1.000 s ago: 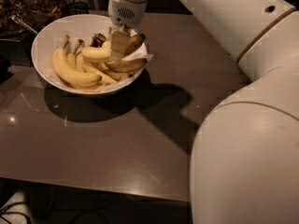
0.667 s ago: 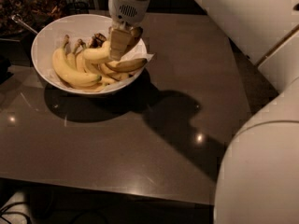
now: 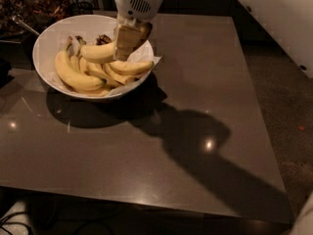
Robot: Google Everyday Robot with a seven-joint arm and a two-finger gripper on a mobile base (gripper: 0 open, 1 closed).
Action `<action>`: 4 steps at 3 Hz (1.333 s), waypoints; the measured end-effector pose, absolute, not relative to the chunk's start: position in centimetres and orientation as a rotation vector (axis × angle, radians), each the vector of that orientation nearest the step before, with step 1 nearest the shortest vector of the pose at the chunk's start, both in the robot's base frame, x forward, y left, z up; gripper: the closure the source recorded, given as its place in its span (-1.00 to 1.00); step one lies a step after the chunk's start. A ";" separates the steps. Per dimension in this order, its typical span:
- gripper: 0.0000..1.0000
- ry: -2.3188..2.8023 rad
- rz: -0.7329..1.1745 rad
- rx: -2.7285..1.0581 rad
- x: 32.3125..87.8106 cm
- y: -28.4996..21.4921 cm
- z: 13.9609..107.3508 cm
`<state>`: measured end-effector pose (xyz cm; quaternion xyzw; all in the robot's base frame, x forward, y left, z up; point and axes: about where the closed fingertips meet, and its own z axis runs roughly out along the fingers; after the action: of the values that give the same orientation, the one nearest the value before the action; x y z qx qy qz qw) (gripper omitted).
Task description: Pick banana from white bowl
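Observation:
The white bowl point(image 3: 43, 43) stands at the table's back left, lined with white paper and holding several yellow bananas. My gripper point(image 3: 127, 42) reaches down from above into the bowl's right half. Its fingers point(image 3: 125, 39) are shut on the middle of the banana point(image 3: 98, 52), a plump yellow one that points left and lies on top of the pile. A large curved banana point(image 3: 73, 77) lies along the bowl's left side. Thinner ones point(image 3: 129, 67) lie under the gripper.
The bowl sits on a dark glossy table point(image 3: 195, 111). A dark container with a spoon handle point(image 3: 22, 23) stands behind the bowl at far left. The table's right edge drops to a speckled floor point(image 3: 288, 106). A white surface point(image 3: 274, 9) fills the top right.
The arm's large white body has swung out of view to the right. The gripper stays over the bowl on the banana and sits slightly higher.

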<state>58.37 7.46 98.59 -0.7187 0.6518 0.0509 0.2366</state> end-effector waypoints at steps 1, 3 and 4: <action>1.00 1.731 0.133 -1.957 56.4 6.7 99.5; 1.00 1.687 0.153 -1.867 53.0 4.0 99.8; 1.00 1.660 0.169 -1.836 51.8 2.9 99.7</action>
<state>51.82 2.87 99.70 -0.7001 0.6329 0.0643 0.3243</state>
